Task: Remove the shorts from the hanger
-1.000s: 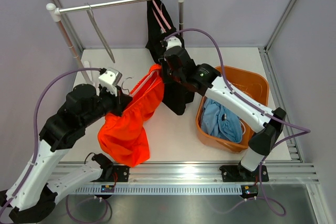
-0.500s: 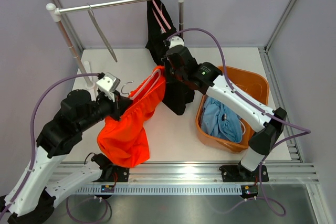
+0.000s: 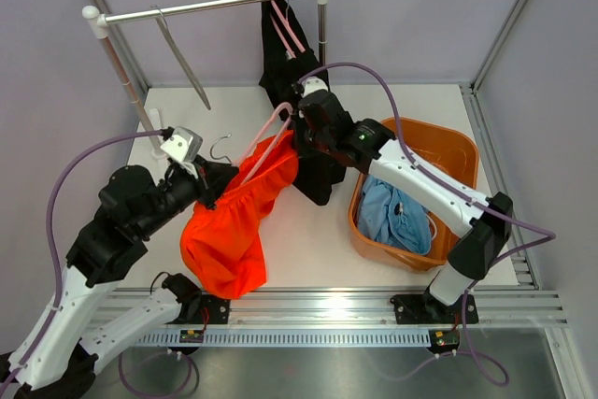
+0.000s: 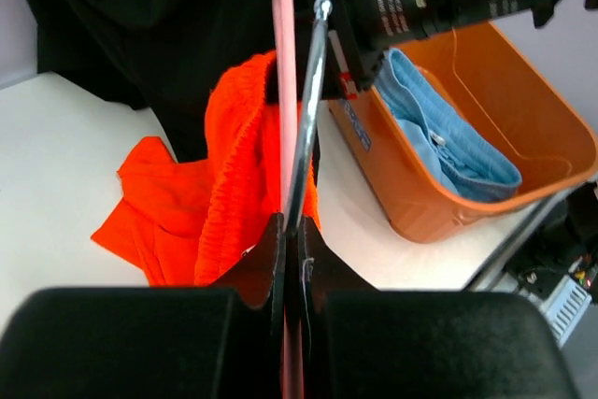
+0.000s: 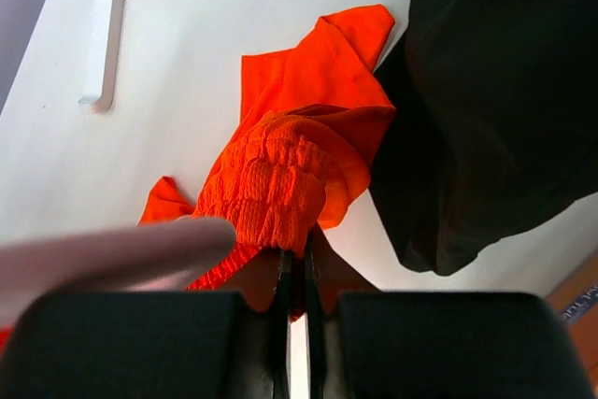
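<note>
The orange shorts hang between my two grippers and trail on the table. My left gripper is shut on a pink hanger and its metal hook; the jaws meet on it. The hanger's far end sticks up out of the orange waistband. My right gripper is shut on the waistband of the orange shorts, with its jaws pinching the gathered edge. The black shorts hang on another pink hanger on the rail. The light blue shorts lie in the orange basket.
A metal rail on two posts spans the back, with an empty grey hanger on it. The orange basket stands at the right. The rail's white foot stands on the table behind the shorts.
My left gripper has risen slightly with the hanger. My right gripper has moved slightly down with the waistband, which is stretched between them.
</note>
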Robot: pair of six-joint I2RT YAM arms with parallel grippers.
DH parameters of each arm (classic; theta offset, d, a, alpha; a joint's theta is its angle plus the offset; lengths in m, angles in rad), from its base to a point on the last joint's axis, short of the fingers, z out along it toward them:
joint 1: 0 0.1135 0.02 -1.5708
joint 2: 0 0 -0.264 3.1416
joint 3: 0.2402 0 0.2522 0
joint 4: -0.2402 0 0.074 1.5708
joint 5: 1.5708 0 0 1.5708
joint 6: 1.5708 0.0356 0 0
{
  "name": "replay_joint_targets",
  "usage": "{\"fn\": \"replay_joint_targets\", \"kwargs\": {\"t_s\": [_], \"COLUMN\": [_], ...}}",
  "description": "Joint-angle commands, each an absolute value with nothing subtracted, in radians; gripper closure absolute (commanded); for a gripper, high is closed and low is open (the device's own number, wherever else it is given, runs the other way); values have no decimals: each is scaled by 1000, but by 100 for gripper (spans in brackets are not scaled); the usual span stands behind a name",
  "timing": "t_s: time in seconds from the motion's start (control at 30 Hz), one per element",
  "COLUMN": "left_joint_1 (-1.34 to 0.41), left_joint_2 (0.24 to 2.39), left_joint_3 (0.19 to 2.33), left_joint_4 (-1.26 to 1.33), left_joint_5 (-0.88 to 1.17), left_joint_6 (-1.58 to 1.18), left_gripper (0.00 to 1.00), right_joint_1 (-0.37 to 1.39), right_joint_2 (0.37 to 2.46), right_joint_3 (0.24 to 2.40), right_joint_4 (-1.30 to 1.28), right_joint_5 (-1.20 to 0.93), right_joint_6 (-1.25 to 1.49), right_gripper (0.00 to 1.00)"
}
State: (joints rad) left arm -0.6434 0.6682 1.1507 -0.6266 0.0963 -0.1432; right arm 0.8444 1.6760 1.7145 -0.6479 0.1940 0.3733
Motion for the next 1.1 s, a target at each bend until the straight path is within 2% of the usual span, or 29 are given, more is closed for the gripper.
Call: {"fn": "replay_joint_targets", "kwargs": {"t_s": [0.0, 0.1, 0.33, 0.77, 0.93, 1.07], "left_joint_1": [-647, -647, -649, -647, -647, -647], "left_joint_2": [644, 655, 712, 833, 908, 917], "left_joint_3": [1140, 1131, 1137, 1166, 1215, 1238], "left_joint_4": [-466, -411, -334, -284, -273, -302], "left_joint_5": [-4, -130, -213, -406, -411, -451], "left_joint_6": [-199, -233, -281, -284, -301, -293], "left_gripper": [100, 100, 100, 100, 100, 100], "right_joint_1": [839, 909, 1126, 1334, 1362, 1364], "right_joint_2": [1602, 1592, 1551, 1511, 1506, 1479], "right_joint_3": [1680, 1681, 1713, 1787, 1807, 1876], "right_joint_4": [-571, -578, -617, -764, -791, -831], "right_joint_5": [178, 173, 85, -41, 8, 194], "right_joint_6": [359, 330, 233, 26, 11, -26], "right_gripper": [100, 100, 100, 100, 100, 96]}}
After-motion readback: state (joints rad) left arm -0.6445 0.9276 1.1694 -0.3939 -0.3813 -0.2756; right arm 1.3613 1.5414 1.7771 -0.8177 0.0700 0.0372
